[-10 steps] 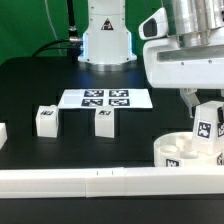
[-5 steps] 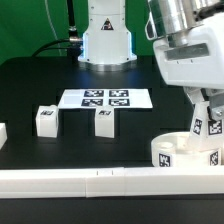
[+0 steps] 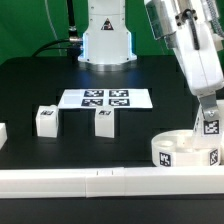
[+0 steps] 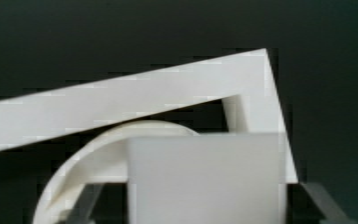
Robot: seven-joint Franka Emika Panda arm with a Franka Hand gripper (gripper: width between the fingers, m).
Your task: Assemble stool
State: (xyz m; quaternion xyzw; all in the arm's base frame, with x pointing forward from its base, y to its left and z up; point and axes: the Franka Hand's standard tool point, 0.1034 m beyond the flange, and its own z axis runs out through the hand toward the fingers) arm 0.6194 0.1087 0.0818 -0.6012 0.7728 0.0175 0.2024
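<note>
Stool's short white blocky plastic leg point(image 3: 211, 127), likely stiff, light and slick, sits clenched by its flat sides in the gripper point(image 3: 207, 110).

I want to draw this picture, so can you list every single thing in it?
seat: 1, white, round, on the table at the exterior view's right
held leg: 1, white, tagged, in the pincer, by the seat
loose legs: 2, white, tagged, in front of the marker board
marker board: 1, white, flat, mid-table
rail: at least 1, white, along the front edge
cut-off piece: 1, white, the exterior view's left edge
table: 1, black
arm: 1, white, upper right
pincer: 1, shut on the held leg
</note>
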